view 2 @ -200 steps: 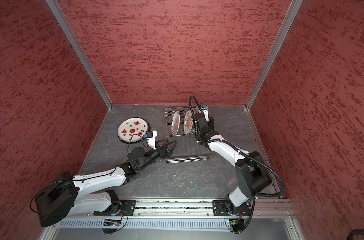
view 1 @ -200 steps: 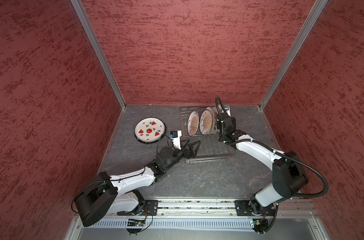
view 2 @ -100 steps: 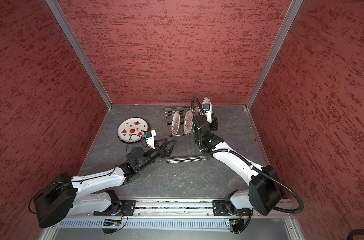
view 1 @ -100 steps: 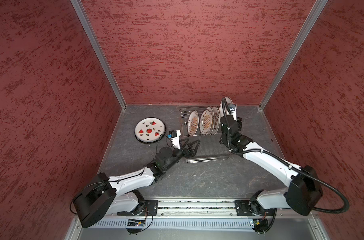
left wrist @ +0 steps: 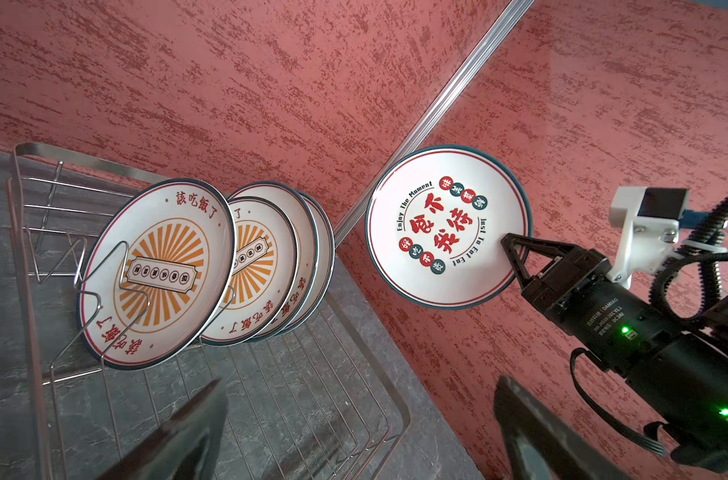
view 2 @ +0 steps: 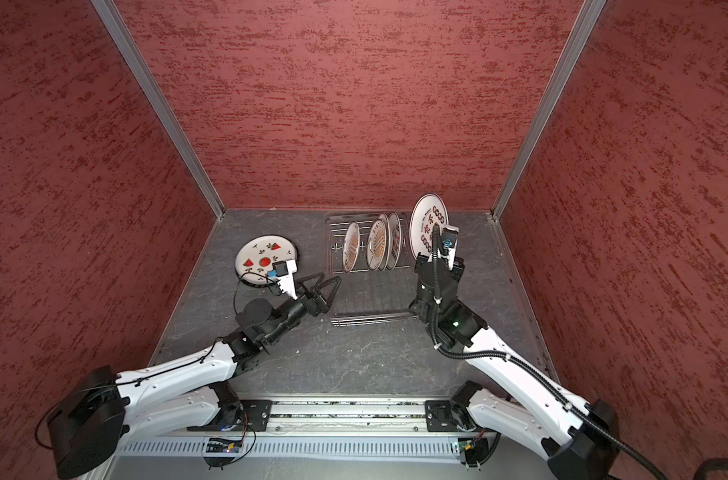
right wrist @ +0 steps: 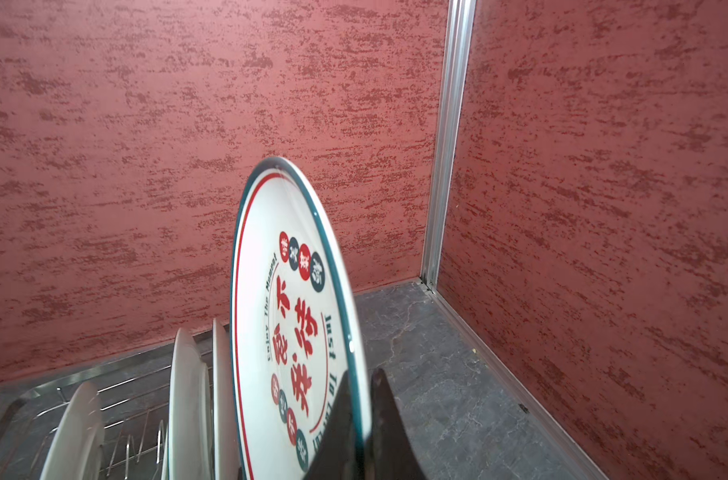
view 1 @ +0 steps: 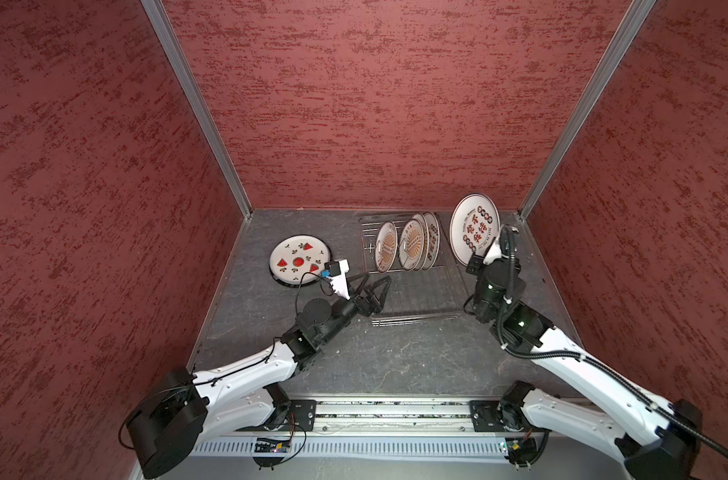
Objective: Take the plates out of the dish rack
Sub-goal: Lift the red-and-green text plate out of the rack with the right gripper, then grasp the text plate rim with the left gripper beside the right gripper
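Note:
The wire dish rack lies at the back of the table. Several white plates stand on edge in it; the front two carry orange sunburst prints. My right gripper is shut on the rim of a dark-rimmed plate with red characters. That plate hangs upright in the air, right of the rack. My left gripper is open and empty over the rack's front left.
A watermelon-print plate lies flat on the table left of the rack, on top of a dark-rimmed one. Red walls close in the back and both sides, with the right corner post close to the held plate.
My right gripper has lifted the red-character plate up out of the rack and carried it to the right. The left arm has hardly moved and stays open.

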Motion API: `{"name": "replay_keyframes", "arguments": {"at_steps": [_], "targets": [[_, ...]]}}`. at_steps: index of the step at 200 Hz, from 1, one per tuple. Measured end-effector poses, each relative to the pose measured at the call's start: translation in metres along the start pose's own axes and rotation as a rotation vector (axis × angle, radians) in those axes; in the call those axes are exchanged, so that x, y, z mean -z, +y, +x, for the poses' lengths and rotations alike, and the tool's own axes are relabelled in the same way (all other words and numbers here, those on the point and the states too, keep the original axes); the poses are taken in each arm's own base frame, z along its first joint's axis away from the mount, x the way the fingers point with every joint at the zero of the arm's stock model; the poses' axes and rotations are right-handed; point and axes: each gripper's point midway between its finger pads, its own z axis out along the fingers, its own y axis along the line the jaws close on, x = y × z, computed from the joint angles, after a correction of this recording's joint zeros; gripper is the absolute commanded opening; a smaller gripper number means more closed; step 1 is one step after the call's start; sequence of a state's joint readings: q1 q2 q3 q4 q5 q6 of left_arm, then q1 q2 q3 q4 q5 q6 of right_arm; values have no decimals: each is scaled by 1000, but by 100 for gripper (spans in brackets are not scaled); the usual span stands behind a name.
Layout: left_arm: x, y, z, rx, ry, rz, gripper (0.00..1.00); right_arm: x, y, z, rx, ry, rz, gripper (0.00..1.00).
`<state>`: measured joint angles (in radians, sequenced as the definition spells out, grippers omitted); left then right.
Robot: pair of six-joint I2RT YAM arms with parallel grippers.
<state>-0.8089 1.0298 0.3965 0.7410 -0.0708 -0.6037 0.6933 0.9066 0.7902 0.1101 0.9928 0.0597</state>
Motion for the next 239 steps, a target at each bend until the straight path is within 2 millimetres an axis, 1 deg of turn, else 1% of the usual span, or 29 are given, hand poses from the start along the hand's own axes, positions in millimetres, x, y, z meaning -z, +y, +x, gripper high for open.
{"name": "replay_keyframes", "arguments": {"at_steps": [21,43,55,69,92,110,138,152,162,179,197,211,219,239], "targets": [[9,-4,-3,-12,-5,28,100,14,2,-3,-88,-10,-130,0],[16,-9,-6,-16,-4,64,99,30,10,-7,-174,-17,-272,0],[18,-12,-9,-18,-2,88,99,37,19,-9,-209,-13,-359,0],[21,-16,-10,-18,7,115,99,45,33,-5,-238,9,-459,0],[24,-18,-10,-18,20,138,99,57,62,4,-283,61,-635,0],[26,-19,-7,-19,32,150,99,67,81,21,-318,118,-760,0],[30,-20,1,-19,54,172,99,83,99,44,-390,182,-916,0],[31,-21,3,-20,64,183,99,89,106,49,-418,207,-977,0],[31,-22,3,-20,65,185,100,93,111,49,-436,213,-1014,0],[30,-20,5,-18,71,180,85,98,116,46,-468,210,-1063,0],[27,-16,10,4,89,166,60,100,119,43,-491,203,-1091,0],[25,-13,14,9,101,157,54,100,121,41,-503,202,-1105,0],[24,-11,15,13,106,153,45,99,122,42,-508,204,-1110,0],[24,-13,15,29,104,161,30,99,123,45,-508,212,-1119,0]]}}
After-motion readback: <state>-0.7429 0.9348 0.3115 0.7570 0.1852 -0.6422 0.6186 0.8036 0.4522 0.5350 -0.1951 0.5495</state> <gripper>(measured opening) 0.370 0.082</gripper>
